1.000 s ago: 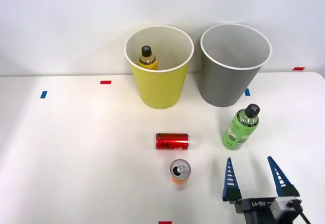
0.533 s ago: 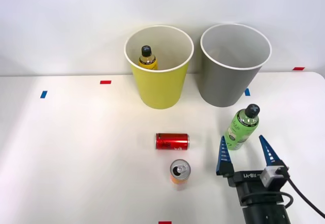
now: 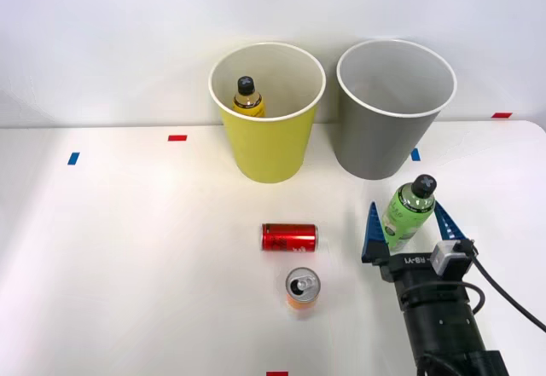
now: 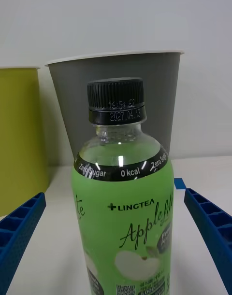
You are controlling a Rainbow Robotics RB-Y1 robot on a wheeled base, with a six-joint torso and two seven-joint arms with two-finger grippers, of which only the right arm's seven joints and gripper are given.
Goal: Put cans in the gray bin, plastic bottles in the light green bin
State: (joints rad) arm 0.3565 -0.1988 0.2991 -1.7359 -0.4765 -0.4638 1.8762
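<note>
Front view: green bottle (image 3: 407, 214) stands upright between spread claw (image 3: 409, 228) fingers.

A flat, matte white counter (image 3: 128, 248) fills the lower part of the front view, its far edge running straight across against a plain, pale grey-white wall (image 3: 111, 35). The wall is bare and smooth, evenly lit, with a soft shadow band just above the counter's back edge. Small rectangular tape marks lie on the counter: a blue one (image 3: 73, 159) near the left side, a red one (image 3: 177, 138) near the back edge, another red one (image 3: 502, 115) at the far right, and a red one (image 3: 277, 373) at the front edge. Light is diffuse and bright.
</note>
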